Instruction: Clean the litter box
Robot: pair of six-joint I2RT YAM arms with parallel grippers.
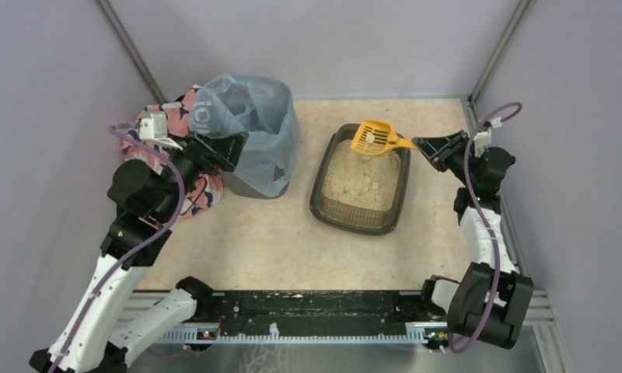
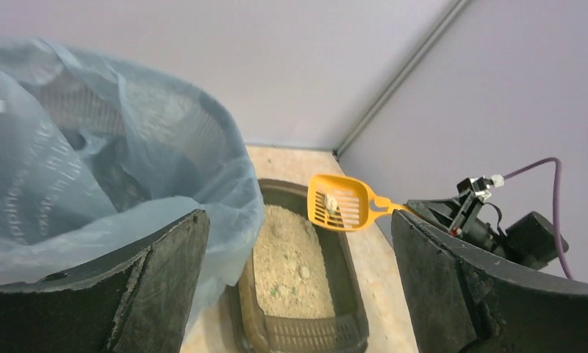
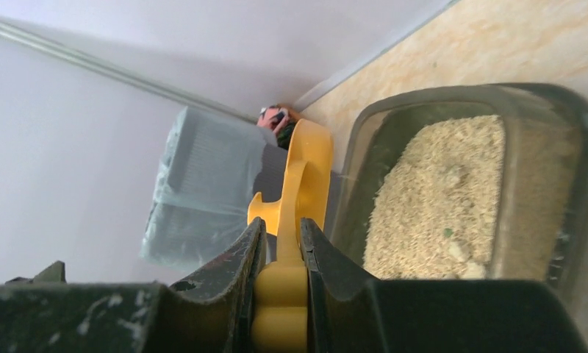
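Right gripper (image 1: 421,144) pinches scoop (image 1: 372,137) handle, holding the clump (image 2: 331,202) level over the box (image 1: 353,220), apparently for carrying to the bin (image 1: 281,148); left gripper (image 1: 232,148) hangs spread.

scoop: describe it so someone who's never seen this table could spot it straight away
On the beige table, find the dark litter box right of the blue-bagged bin. Over its far end hangs the scoop, handle pinched by the right gripper. It is the only bright orange-yellow thing, slotted, with a pale clump in it.
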